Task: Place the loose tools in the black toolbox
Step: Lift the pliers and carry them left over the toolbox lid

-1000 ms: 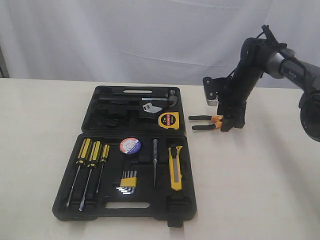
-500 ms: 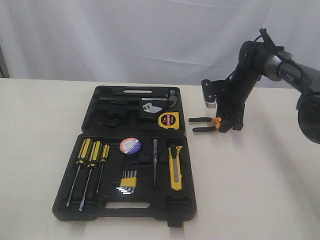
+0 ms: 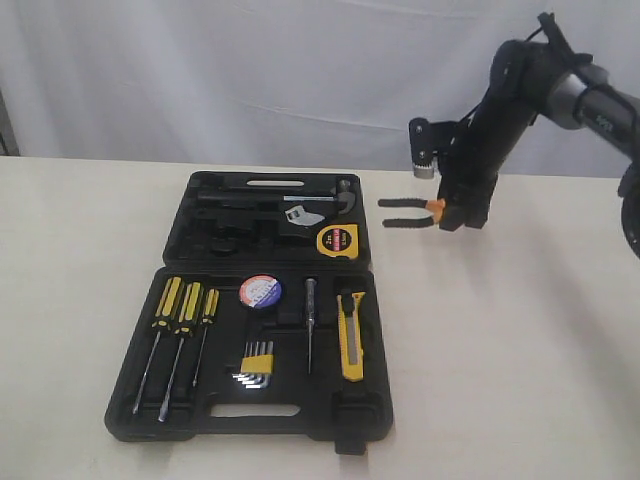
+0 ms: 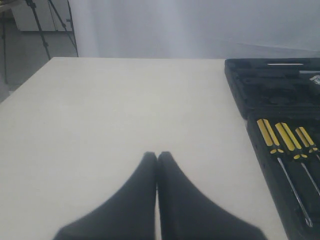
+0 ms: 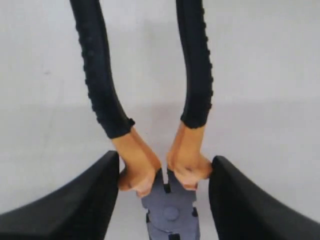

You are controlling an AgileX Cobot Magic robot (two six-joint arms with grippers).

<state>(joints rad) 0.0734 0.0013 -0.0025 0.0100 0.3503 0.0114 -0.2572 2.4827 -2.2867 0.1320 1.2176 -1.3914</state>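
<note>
The right pincer (image 3: 452, 212) is clamped on the pliers (image 3: 408, 211) at the orange neck, near the joint (probably so the tool does not swing). It holds them, as it seems, above the surface (image 3: 520, 350), at 2 o'clock from the toolbox (image 3: 372, 425), with the handles pointing to 9 o'clock. The left pincer (image 4: 157, 165) rests with its tips together, empty.

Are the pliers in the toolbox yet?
Out. The right gripper holds the pliers above the table, right of the open toolbox.
</note>
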